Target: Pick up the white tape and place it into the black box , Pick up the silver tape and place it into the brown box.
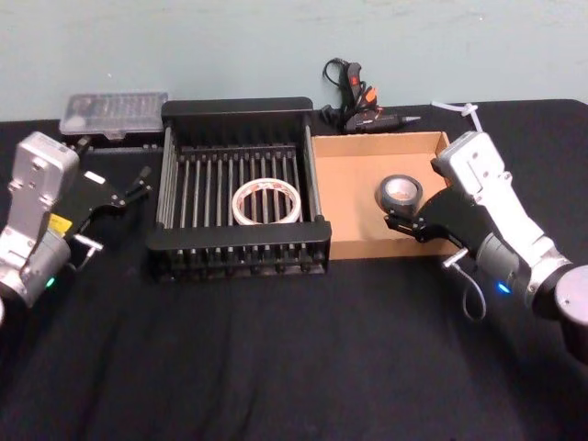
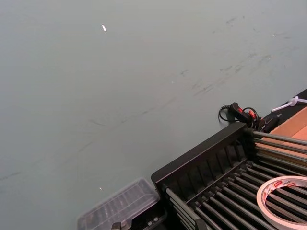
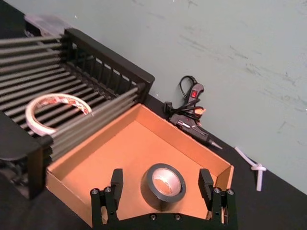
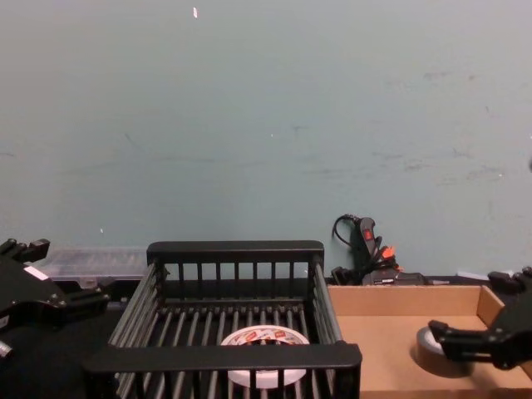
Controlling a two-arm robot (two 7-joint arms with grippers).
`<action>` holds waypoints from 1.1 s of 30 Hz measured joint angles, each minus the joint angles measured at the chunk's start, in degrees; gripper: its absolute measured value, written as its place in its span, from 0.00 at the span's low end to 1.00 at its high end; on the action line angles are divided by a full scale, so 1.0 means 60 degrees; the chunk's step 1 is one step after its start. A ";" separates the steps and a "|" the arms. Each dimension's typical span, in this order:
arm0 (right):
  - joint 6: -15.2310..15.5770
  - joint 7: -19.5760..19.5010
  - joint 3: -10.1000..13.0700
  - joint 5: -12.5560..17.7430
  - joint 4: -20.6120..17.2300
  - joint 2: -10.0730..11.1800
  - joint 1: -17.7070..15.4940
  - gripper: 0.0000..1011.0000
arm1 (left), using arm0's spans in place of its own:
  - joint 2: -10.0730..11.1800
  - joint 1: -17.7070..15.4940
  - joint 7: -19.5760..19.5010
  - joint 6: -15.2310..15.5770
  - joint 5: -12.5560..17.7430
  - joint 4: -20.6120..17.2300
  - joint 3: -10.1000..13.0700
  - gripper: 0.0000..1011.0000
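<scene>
Both rolls looked delivered, operator: the white tape (image 1: 266,202) lay on the black box (image 1: 237,107) floor, right of your released left pincer (image 1: 147,177). The silver tape (image 3: 165,181) rested flat in the brown box (image 1: 358,165), between the spread fingers of your right pincer (image 3: 164,188), which gripped nothing. Only pulling clear seemed left. The right wrist view revealed that gap; the chest view hid it.

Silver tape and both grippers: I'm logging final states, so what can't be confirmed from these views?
- Silver tape: partly hidden by the right gripper in the chest view.
- Left gripper: can be confirmed, jaws open in the head view.
</scene>
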 joint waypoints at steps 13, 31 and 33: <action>-0.0387 -0.0169 0.0024 -0.0573 0.0837 -0.0368 0.0274 0.99 | 0.0000 -0.0001 0.0000 0.0000 -0.0001 0.0000 0.0000 0.99; -0.0444 -0.0142 0.0092 -0.0640 0.0924 -0.0451 0.0317 0.99 | 0.0000 0.0000 0.0000 0.0000 0.0000 0.0000 0.0000 0.99; -0.0441 -0.0142 0.0091 -0.0638 0.0921 -0.0449 0.0316 0.99 | 0.0000 -0.0001 0.0000 0.0000 0.0000 0.0000 0.0000 0.99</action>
